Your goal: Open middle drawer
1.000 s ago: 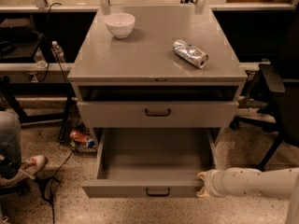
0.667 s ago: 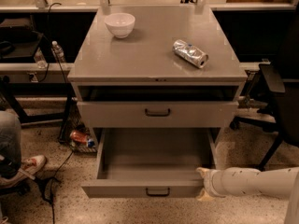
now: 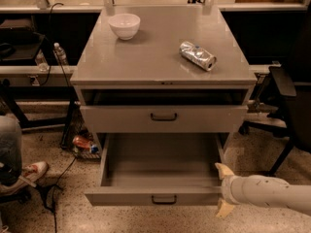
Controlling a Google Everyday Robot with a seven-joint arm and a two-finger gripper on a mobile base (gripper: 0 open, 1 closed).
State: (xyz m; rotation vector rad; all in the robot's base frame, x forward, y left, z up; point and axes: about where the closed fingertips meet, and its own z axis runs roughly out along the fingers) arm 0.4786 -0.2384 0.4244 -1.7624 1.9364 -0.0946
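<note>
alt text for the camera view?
The middle drawer of a grey cabinet stands pulled out and empty, the gripper open at its front right corner. A white bowl and a silvery can sit on the cabinet top.

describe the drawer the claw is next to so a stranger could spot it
Find the grey cabinet with a white bowl on top. Of its two visible drawer fronts, take the lower, the pulled-out drawer. Unlike the upper drawer, it juts far forward, with the claw at its front right corner.
</note>
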